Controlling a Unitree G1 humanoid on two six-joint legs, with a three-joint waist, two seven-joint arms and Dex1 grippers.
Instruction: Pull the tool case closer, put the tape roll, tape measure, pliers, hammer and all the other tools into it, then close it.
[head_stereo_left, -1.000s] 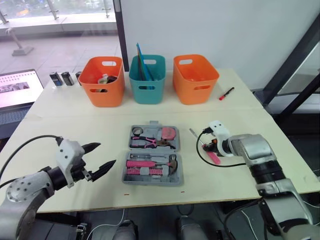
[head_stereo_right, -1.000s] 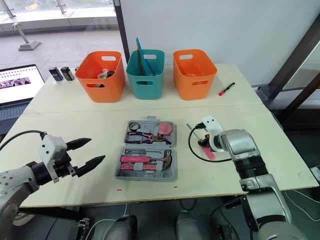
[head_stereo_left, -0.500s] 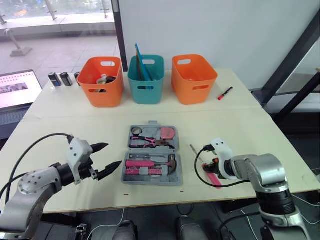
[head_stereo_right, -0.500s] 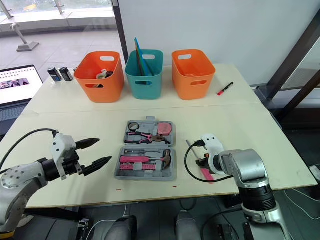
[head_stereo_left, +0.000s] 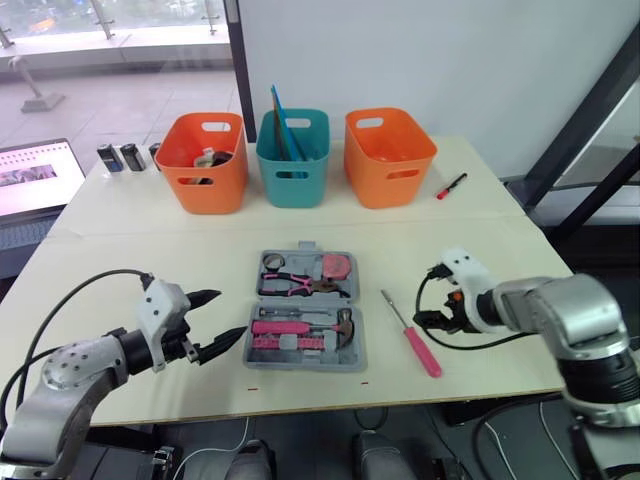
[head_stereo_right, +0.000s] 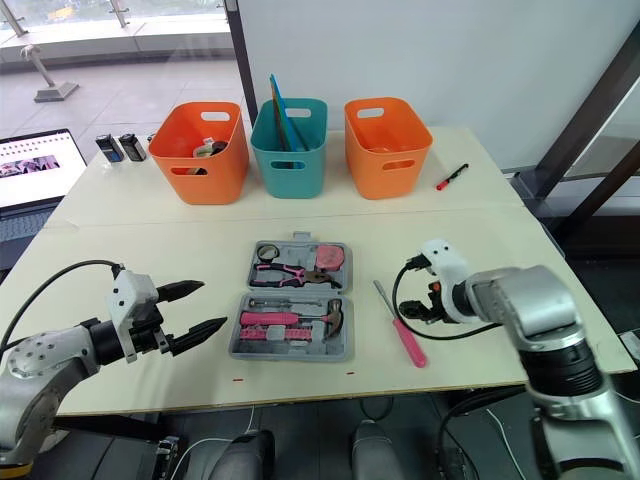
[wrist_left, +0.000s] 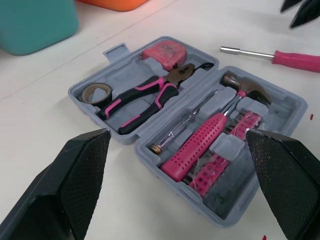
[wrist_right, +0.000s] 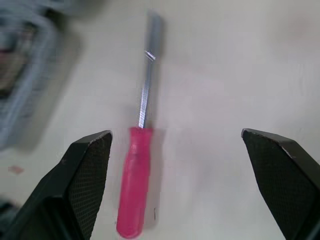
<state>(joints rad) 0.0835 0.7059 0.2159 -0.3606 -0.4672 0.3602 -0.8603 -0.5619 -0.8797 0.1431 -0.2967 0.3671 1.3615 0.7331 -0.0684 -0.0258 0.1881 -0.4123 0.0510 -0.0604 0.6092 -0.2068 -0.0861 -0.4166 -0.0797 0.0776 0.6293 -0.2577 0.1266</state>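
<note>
Open grey plastic tool case (head_stereo_right: 292, 355) on a pale table (head_stereo_right: 150, 250), pink tools (head_stereo_right: 268, 318) inside.
A screwdriver with a pink handle (head_stereo_right: 400, 323) lies just right of the case, apart from it. The left gripper (head_stereo_right: 212, 304), black fingers spread wide, hovers near the case's left side.

A laptop (head_stereo_left: 30, 180) is cut off by the left edge of the head views. Small dark objects (head_stereo_left: 122, 157) beside it on the desk (head_stereo_left: 480, 250) are too small to identify. The left orange bin (head_stereo_left: 203, 188) hides most of its contents. In the right wrist view the case (wrist_right: 25, 65) is blurred. In the left wrist view the screwdriver (wrist_left: 292, 59) runs past the edge.
</note>
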